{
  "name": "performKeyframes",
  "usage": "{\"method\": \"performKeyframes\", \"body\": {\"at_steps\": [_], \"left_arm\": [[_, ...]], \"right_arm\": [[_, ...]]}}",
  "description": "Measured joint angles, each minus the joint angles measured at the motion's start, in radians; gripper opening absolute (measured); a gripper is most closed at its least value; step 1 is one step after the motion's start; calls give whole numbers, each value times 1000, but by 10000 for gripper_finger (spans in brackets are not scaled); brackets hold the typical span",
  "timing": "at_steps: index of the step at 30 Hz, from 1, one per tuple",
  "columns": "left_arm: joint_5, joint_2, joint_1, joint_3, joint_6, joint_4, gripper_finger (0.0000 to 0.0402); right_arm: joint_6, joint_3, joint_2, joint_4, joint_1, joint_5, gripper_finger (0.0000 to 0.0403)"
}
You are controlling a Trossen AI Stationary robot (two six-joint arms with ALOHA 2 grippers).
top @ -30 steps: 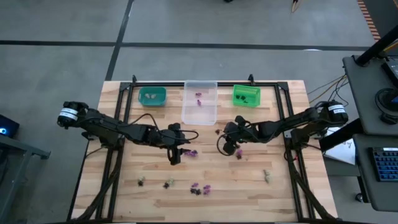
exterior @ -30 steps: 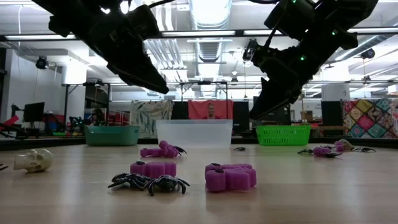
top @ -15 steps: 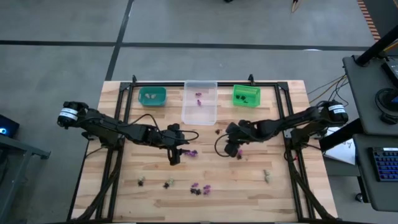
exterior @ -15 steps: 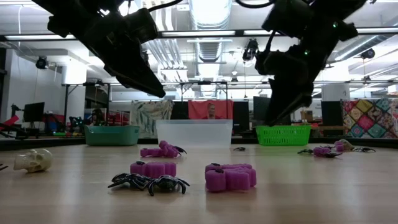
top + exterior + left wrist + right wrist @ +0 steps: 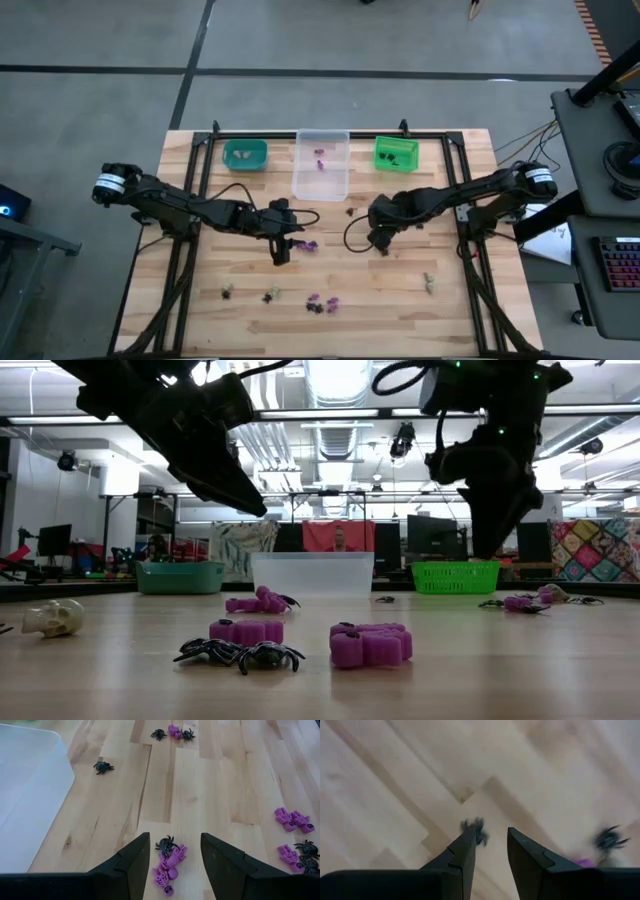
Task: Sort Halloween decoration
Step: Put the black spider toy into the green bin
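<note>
A pale wooden plank table fills the lower half of the high view, grey floor around it; in the low view its near edge carries a small beige plastic skull at lower left, two black plastic spiders and purple plastic trinkets at lower centre. Farther back, along the table's far edge, stand a teal plastic bin, a clear plastic bin and a green plastic bin, with a lit workshop room behind. The left gripper hangs left of centre, fingers spread, a cluster of one black spider and purple pieces on the wood between its tips, untouched. The right gripper hangs right of centre, arm folded downward, fingers parted around a small black spider; contact cannot be told.
</note>
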State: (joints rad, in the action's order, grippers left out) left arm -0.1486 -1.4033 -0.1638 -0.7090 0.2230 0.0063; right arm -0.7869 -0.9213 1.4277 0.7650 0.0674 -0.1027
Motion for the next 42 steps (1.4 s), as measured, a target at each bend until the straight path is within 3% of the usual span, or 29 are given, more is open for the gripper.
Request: {"method": "performKeyframes", "body": {"at_steps": [4,14,22,32,37,42], "left_arm": [[0,0,0,0,0,1,159],[-1,0,0,0,0,1,159],[-2,0,0,-1,-4,13,159],[-3,-11,0,-1,-15,131,159],[-11,-46,0,-1,-43,225,159],[-28,-116,0,0,-77,378,159]], "right_arm": [[-6,3,63,2,1,56,95],[29,-48,197,-2,7,53,56],[124,-119,245,-84,11,-28,43],[339,-168,142,-145,15,-56,43],[503,-61,45,-237,26,-54,43],[646,123,-57,-436,57,-50,43]]}}
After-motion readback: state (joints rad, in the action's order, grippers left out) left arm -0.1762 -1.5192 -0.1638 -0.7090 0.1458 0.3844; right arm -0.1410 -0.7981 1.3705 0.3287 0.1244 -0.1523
